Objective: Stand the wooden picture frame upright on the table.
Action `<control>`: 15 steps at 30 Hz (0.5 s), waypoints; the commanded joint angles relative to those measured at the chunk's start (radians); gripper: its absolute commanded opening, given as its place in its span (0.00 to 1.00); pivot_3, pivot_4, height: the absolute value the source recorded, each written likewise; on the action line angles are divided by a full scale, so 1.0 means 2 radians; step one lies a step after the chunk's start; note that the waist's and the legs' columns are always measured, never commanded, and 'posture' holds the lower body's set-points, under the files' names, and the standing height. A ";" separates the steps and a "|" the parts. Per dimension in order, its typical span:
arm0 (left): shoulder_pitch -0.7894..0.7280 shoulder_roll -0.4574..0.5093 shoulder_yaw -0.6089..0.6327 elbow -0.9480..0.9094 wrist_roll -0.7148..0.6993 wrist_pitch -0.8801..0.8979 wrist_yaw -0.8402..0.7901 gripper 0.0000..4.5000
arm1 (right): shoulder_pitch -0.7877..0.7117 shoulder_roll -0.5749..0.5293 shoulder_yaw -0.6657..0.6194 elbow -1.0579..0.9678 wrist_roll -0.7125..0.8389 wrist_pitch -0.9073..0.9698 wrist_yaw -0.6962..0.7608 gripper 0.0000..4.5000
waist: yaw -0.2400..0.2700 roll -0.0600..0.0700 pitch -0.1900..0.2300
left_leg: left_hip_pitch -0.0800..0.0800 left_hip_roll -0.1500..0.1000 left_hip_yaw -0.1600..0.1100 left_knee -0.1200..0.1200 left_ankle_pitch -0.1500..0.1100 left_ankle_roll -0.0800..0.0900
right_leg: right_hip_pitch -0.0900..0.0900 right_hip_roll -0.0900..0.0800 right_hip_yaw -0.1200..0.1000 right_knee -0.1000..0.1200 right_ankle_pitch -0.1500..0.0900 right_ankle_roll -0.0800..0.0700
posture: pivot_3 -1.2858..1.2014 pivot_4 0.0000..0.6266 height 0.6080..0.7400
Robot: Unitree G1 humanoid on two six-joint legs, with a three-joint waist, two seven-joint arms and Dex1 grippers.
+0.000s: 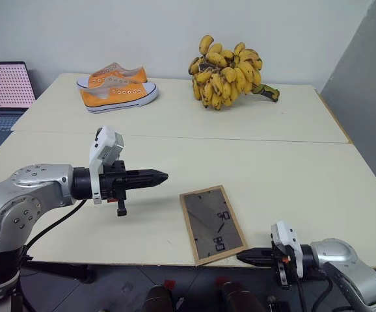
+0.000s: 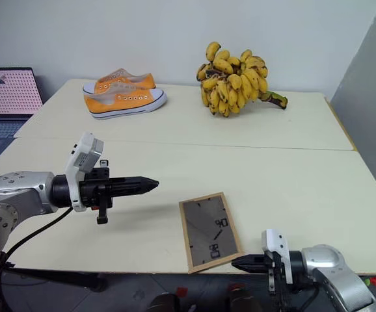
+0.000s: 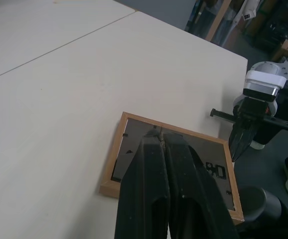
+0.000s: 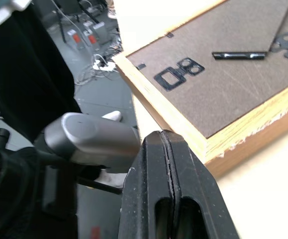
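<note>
The wooden picture frame [image 1: 212, 223] lies back-up at the counter [image 1: 292, 169] edge, lower centre; with the right gripper [image 1: 243, 258] pinched shut and empty beside its corner and the left gripper [image 1: 161, 175] likewise closed above, a nudge could tip it off.

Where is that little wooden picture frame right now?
The wooden picture frame lies flat, back side up, at the near edge of the table, toward the robot's right, with the shut right gripper just off its near corner.

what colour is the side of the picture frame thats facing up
Dark grey-brown, the back panel of the wooden picture frame, edged in light wood; clearest in the right wrist view.
</note>
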 commanded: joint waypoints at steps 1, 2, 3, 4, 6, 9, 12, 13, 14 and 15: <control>-0.010 -0.003 0.008 -0.003 -0.001 -0.008 0.001 0.00 | 0.011 -0.008 -0.014 -0.010 0.006 -0.010 0.008 0.00 | 0.000 0.000 0.000 | 0.000 0.000 0.000 0.000 0.000 0.000 | 0.000 0.000 0.000 0.000 0.000 0.000 | 0.52 0.24 1.00; -0.009 -0.004 0.008 -0.002 0.000 -0.008 0.002 0.00 | 0.013 -0.010 -0.015 -0.010 0.007 -0.011 0.010 0.00 | 0.000 0.000 0.000 | 0.000 0.000 0.000 0.000 0.000 0.000 | 0.000 0.000 0.000 0.000 0.000 0.000 | 0.52 0.24 1.00; -0.007 -0.004 0.009 -0.002 0.001 -0.008 0.002 0.00 | 0.015 -0.011 -0.015 -0.011 0.008 -0.011 0.011 0.00 | 0.000 0.000 0.000 | 0.000 0.000 0.000 0.000 0.000 0.000 | 0.000 0.000 0.000 0.000 0.000 0.000 | 0.52 0.24 1.00; -0.004 -0.003 0.010 -0.003 0.002 -0.007 0.002 0.00 | 0.016 -0.013 -0.015 -0.011 0.009 -0.010 0.012 0.00 | 0.000 0.000 0.000 | 0.000 0.000 0.000 0.000 0.000 0.000 | 0.000 0.000 0.000 0.000 0.000 0.000 | 0.52 0.24 1.00; 0.012 0.003 0.013 -0.006 0.006 -0.007 -0.001 0.00 | 0.016 -0.013 -0.013 -0.012 0.010 -0.009 0.012 0.00 | -0.001 0.000 0.000 | 0.000 0.000 0.000 0.000 0.000 0.000 | 0.000 0.000 0.000 0.000 0.000 0.000 | 0.52 0.24 1.00; 0.057 0.017 0.028 -0.012 0.010 -0.001 -0.009 0.00 | 0.005 -0.003 -0.005 -0.006 0.004 -0.007 0.007 0.00 | -0.002 0.000 0.000 | 0.000 0.000 0.000 0.000 0.000 0.000 | 0.000 0.000 0.000 0.000 0.000 0.000 | 0.52 0.24 1.00; 0.103 0.032 0.045 -0.024 0.012 0.000 -0.020 0.00 | -0.011 0.013 0.004 0.000 -0.002 -0.004 -0.003 0.00 | -0.004 0.000 0.000 | 0.000 0.000 0.000 0.000 0.000 0.000 | 0.000 0.000 0.000 0.000 0.000 0.000 | 0.52 0.24 1.00; 0.121 0.038 0.049 -0.031 0.015 -0.003 -0.027 0.00 | -0.017 0.019 0.007 0.002 -0.004 -0.003 -0.008 0.00 | -0.004 0.000 0.000 | 0.000 0.000 0.000 0.000 0.000 0.000 | 0.000 0.000 0.000 0.000 0.000 0.000 | 0.52 0.24 1.00; 0.140 0.045 0.051 -0.039 0.023 -0.010 -0.036 0.00 | -0.024 0.026 0.010 0.003 -0.005 0.003 -0.013 0.00 | -0.004 0.000 0.000 | 0.000 0.000 0.000 0.000 0.000 0.000 | 0.000 0.000 0.000 0.000 0.000 0.000 | 0.52 0.24 1.00; 0.154 0.050 0.053 -0.045 0.029 -0.018 -0.043 0.00 | -0.030 0.031 0.014 0.003 -0.005 0.008 -0.017 0.00 | -0.004 0.000 0.000 | 0.000 0.000 0.000 0.000 0.000 0.000 | -0.001 0.000 0.000 0.000 0.000 0.000 | 0.52 0.24 1.00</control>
